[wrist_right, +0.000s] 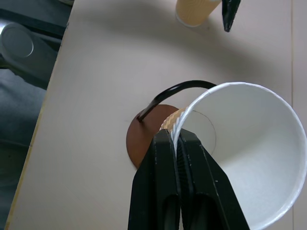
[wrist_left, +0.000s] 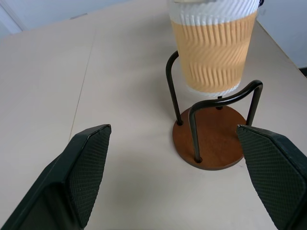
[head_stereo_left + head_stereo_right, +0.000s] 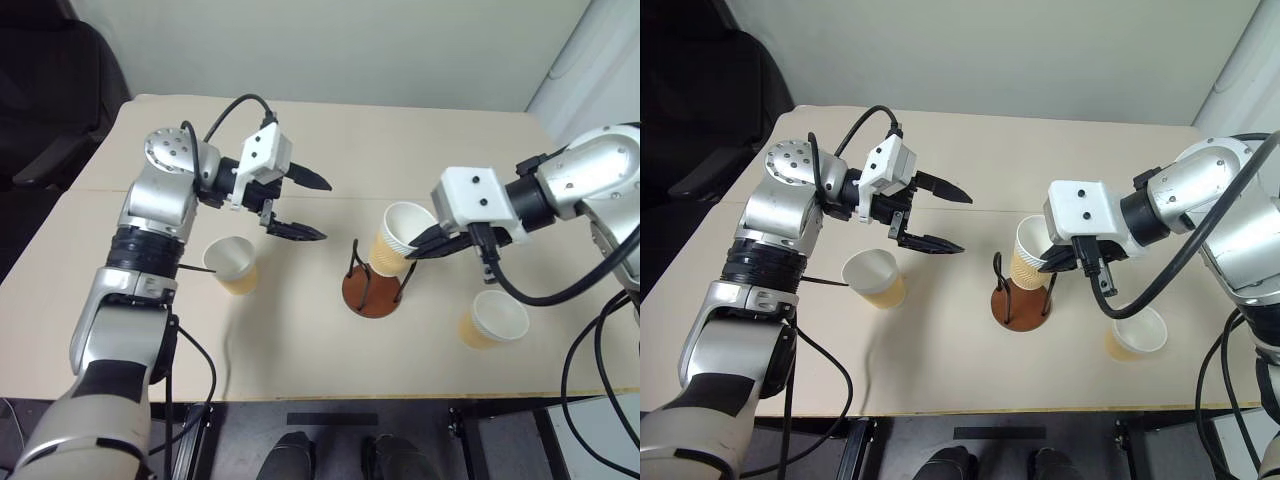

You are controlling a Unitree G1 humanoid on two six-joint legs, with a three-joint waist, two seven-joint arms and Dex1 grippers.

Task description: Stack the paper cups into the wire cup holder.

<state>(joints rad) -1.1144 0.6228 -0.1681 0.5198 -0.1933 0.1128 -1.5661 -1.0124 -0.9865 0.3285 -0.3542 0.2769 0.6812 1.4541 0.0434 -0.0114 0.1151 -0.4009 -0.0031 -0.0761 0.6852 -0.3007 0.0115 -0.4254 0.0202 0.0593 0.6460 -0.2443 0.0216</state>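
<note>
My right gripper is shut on the rim of a tan paper cup. It holds the cup tilted just above the wire cup holder, a reddish-brown disc with black wire loops at mid-table. The cup's bottom hangs between the loops, above the disc. My left gripper hovers open and empty to the left of the holder. A second paper cup stands upright below the left gripper. A third paper cup stands at the right, near the front edge.
The beige table has a seam running across it behind the holder. A dark chair stands at the far left. Black cables hang off my right arm over the table's right corner.
</note>
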